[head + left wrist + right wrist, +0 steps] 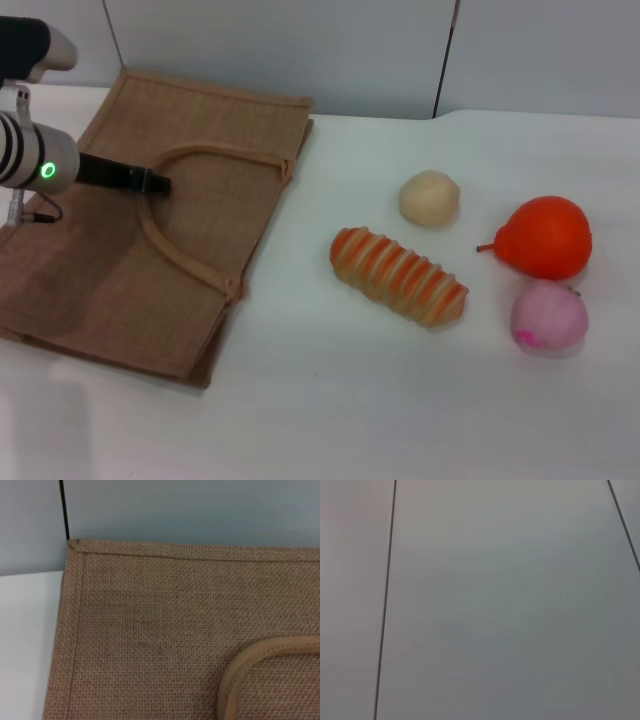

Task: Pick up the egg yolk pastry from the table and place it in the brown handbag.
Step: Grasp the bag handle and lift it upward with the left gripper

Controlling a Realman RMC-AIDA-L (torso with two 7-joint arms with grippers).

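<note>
The egg yolk pastry [430, 197], a small pale cream ball, lies on the white table right of centre. The brown handbag [120, 290], a flat woven jute tote with looped handles [190, 265], lies on the table's left side. It fills the left wrist view [165, 630], where one handle [235, 675] curves in. My left gripper [160, 184] hangs over the handbag near its upper handle, far left of the pastry, and holds nothing. My right gripper is out of view; its wrist view shows only a grey wall.
A long orange-striped bread [398, 277] lies just in front of the pastry. An orange pear [545, 237] and a pink ball [548, 317] lie at the right. A grey panelled wall [380, 50] runs behind the table.
</note>
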